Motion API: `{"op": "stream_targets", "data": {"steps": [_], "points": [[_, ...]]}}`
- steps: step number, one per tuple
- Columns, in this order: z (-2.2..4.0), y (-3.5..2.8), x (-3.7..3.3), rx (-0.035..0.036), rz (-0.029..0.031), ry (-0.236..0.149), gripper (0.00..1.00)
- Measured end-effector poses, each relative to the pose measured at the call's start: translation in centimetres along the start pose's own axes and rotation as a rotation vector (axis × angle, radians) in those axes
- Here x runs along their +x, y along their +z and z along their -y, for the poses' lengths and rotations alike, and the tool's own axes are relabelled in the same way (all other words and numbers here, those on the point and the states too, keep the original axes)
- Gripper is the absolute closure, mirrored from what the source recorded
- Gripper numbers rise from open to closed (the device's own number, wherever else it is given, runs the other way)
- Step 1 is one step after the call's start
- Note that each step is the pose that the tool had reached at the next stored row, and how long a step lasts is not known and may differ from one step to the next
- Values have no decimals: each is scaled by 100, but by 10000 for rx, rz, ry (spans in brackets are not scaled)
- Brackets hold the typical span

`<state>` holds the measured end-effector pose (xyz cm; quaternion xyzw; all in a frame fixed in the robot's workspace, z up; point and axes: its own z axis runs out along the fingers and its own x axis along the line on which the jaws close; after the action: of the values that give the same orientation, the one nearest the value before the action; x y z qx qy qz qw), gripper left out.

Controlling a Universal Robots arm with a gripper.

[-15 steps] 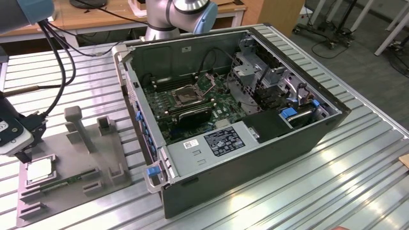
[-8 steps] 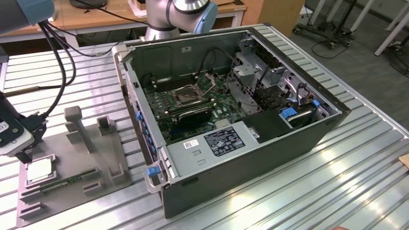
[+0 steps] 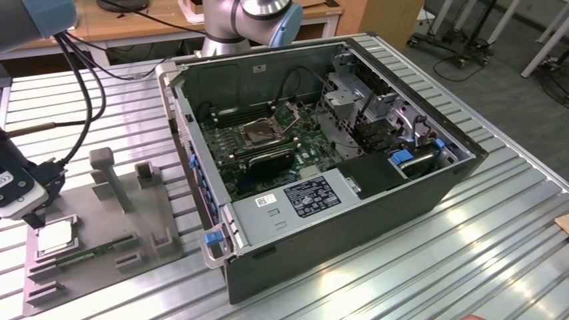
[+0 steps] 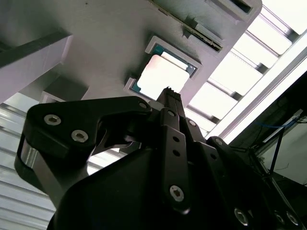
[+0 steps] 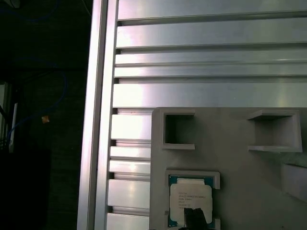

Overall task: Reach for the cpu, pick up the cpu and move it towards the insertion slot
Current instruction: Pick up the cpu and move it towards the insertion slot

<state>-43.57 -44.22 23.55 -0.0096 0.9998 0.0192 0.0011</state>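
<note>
Exterior view: on the grey fixture (image 3: 106, 220), in a square recess along the edge away from the computer case (image 3: 374, 220), the cpu (image 3: 55, 237), flat, silvery face up. Right over it, the gripper (image 3: 36, 220), contact impossible to judge. Inside the case, well apart from the fixture, the insertion slot (image 3: 260, 131).

Second wrist view: gripper (image 4: 168, 93) tip across one edge of the cpu (image 4: 160, 76), chip seated in the fixture (image 4: 96, 48) recess.

First wrist view: dark gripper (image 5: 194, 218) tip overlapping the cpu (image 5: 189, 194), close to the fixture (image 5: 230, 163) rim.

Jaw spread: cannot tell.
</note>
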Motion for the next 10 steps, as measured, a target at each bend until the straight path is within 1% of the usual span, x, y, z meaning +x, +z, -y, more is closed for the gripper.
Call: {"op": "stream_targets", "data": {"steps": [7, 10], "points": [[10, 79, 5, 2, 69, -1, 89], [14, 103, 4, 1, 92, -3, 89]]}}
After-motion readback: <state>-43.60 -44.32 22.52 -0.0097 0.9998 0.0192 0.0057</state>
